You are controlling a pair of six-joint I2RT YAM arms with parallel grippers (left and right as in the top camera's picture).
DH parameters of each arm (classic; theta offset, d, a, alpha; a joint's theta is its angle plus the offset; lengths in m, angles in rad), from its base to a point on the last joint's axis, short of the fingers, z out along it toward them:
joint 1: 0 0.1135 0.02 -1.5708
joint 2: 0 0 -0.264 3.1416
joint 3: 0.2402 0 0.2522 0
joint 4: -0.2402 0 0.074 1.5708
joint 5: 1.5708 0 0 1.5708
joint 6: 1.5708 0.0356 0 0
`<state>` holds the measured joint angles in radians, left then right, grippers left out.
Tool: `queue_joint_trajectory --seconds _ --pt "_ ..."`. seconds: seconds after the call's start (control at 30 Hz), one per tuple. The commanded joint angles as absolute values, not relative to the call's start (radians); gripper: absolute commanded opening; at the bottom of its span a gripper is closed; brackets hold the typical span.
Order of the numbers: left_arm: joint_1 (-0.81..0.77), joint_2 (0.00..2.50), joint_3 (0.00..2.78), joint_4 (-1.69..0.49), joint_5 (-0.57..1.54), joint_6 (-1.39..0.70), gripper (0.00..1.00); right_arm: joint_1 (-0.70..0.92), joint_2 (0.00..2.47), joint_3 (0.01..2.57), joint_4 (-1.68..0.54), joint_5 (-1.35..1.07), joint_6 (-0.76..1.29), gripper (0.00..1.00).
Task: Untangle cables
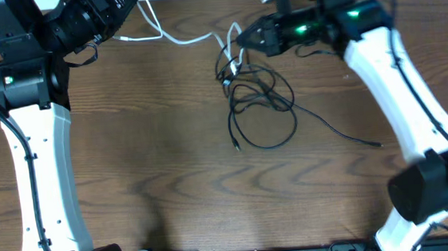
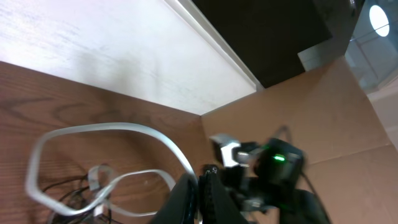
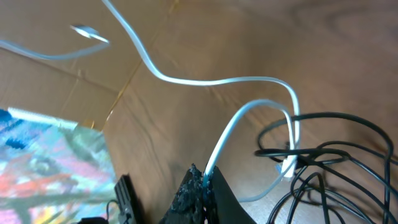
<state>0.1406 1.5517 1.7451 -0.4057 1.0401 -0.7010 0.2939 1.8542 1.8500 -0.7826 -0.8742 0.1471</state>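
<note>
Where the white cable (image 1: 188,40) is strung along the far side of the table (image 1: 147,164), each end of that span is held by an arm. At the right end it is pinched in the closed right gripper (image 1: 238,38); in the right wrist view it is seen rising straight out from between the fingertips (image 3: 185,200). At the left end, near the top edge of the overhead view, the cable is met by the left gripper (image 2: 200,186). In the left wrist view that gripper's fingers are pressed together and the cable runs down into them, so it is clamped there too. Just below the right gripper the white cable is looped back into the black cables (image 1: 263,98), and its white plug (image 3: 288,165) is seen against their upper strands. The black cables are bunched in overlapping loops right of the table's middle, flat on the wood. One black strand is led out to the lower right and ends in a small plug (image 1: 379,143) well apart from the bunch. Another short end (image 1: 237,147) is pointed downward at the bunch's left. A white surface is seen beyond the table's far edge.
</note>
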Motion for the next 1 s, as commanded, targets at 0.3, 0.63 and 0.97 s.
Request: queue_joint_trajectory --seconds 0.3,0.63,0.97 --pt "0.146 1.542 1.756 -0.421 0.980 -0.665 0.08 0.094 1.556 1.855 -0.878 -0.731 0.095 0.01" --pt "0.146 1.542 1.756 -0.455 0.948 -0.646 0.08 -0.031 1.524 1.855 -1.013 -0.727 0.056 0.01" --pt "0.146 1.542 1.756 -0.467 0.948 -0.624 0.08 -0.024 1.549 1.851 -1.203 -0.627 0.024 0.01"
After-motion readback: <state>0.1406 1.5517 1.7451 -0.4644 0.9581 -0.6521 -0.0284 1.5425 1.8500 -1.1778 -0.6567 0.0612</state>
